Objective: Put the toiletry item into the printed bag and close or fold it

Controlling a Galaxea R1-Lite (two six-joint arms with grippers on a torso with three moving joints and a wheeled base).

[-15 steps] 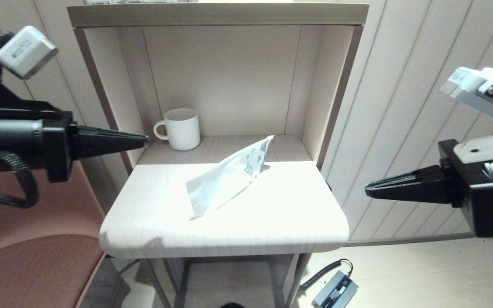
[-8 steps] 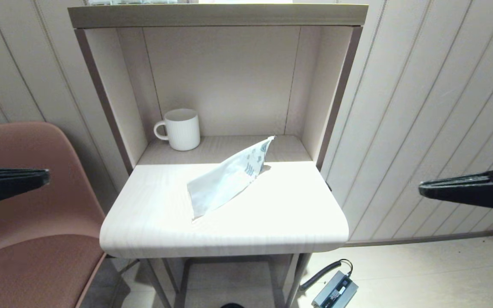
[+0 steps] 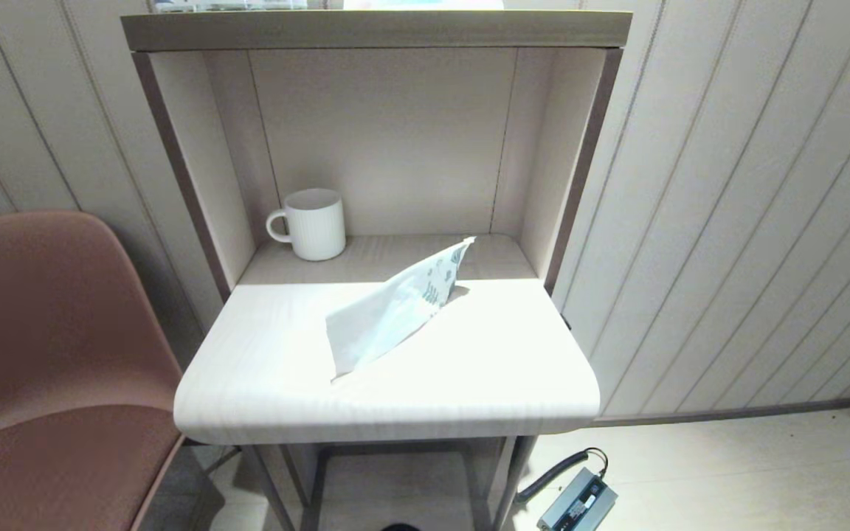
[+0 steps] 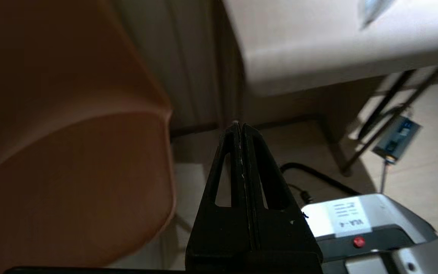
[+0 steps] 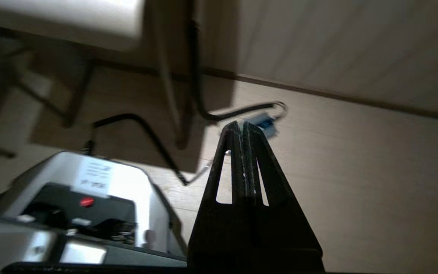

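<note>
Lying folded on the desk point(image 3: 263, 383), the bag point(image 3: 388, 313) looks finished; left gripper point(image 4: 240, 127) and right gripper point(image 5: 240, 126) hang low, fingers clenched, empty.

Left pincer point(image 4: 240, 127) and right pincer point(image 5: 242, 125) closed, lowered floorward.

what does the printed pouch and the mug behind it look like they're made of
Printed bag: thin translucent plastic film, probably; it creases and looks slightly glossy, with teal prints at its far end. White ribbed mug: likely matte glazed ceramic, thick-walled with fine vertical ridges.
</note>
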